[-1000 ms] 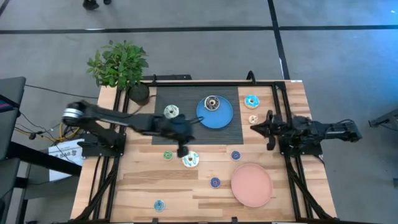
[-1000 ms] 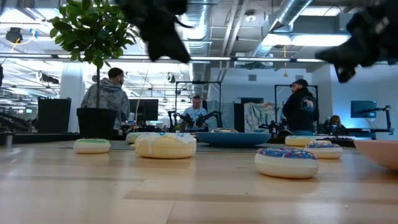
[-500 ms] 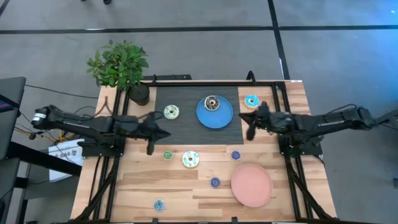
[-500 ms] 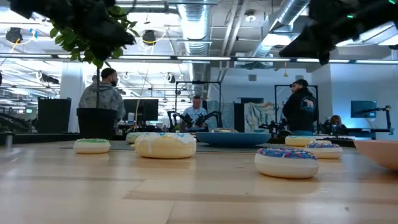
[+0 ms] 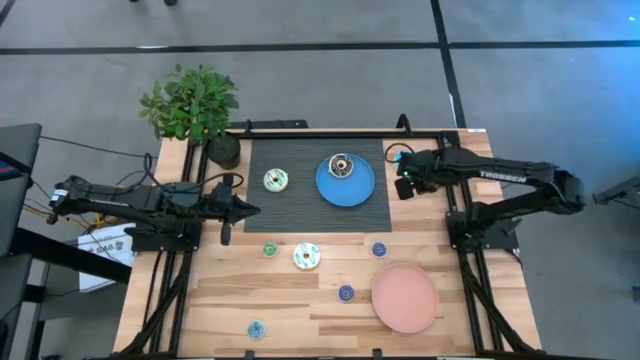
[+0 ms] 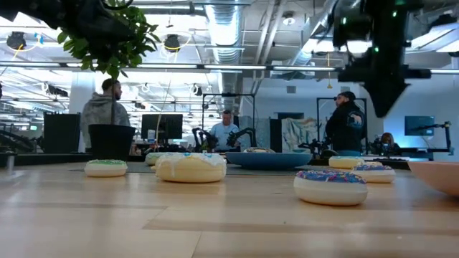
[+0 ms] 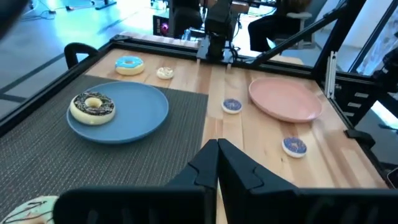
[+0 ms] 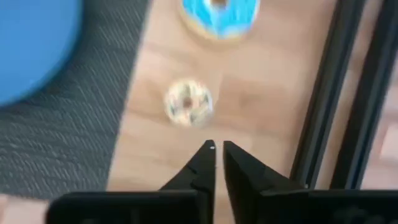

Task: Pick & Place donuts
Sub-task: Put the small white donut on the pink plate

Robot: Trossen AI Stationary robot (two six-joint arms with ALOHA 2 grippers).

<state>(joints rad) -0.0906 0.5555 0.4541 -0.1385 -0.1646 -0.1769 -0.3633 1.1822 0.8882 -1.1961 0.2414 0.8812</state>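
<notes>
My right gripper (image 5: 401, 188) (image 8: 216, 148) hovers, just opening, over the bare wood right of the mat, its fingers just short of a small tan donut (image 8: 188, 102). A turquoise donut (image 8: 219, 14) lies beyond that. A dark brown donut (image 5: 341, 165) sits on the blue plate (image 5: 360, 188). A white-green donut (image 5: 276, 180) rests on the mat. Another white-green one (image 5: 307, 257), a small green one (image 5: 270, 250), two small blue ones (image 5: 379, 250) (image 5: 346, 293) and a small turquoise one (image 5: 256, 330) lie on the wood. My left gripper (image 5: 252, 209) (image 7: 217, 149) waits shut at the table's left.
The pink plate (image 5: 405, 297) lies near the table's near right corner. A dark ribbed mat (image 5: 300, 205) covers the far middle. A potted plant (image 5: 195, 110) stands at the far left corner. Black frame rails (image 5: 450, 150) run along both sides. People stand in the room beyond.
My left arm has drawn back from above the table's middle toward the left edge. My right arm has turned its gripper downward and dipped over the tan and turquoise donuts. No donut has moved.
</notes>
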